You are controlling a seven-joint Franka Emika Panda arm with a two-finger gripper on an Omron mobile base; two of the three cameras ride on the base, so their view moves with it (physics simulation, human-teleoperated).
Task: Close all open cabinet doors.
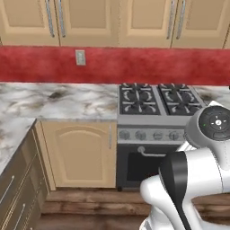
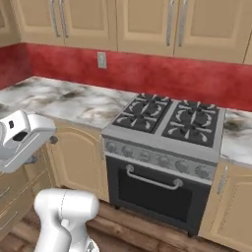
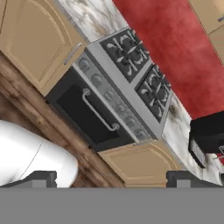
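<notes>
While spread wide and holding nothing, gripper pointed at stove, cabinet doors in a row high above red wall strip, far from the fingertips, marble counter, oven handle, wall outlet.

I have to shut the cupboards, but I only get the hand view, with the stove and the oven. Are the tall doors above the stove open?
Observer: No. In both base views the cabinet doors above the stove look shut, flush with each other.
Operator: Is anything on the red wall?
Observer: Yes, a small outlet sits on the red wall, left of the stove.
Operator: What's further left?
Observer: The counter turns a corner towards the robot, with drawers under it.
</notes>
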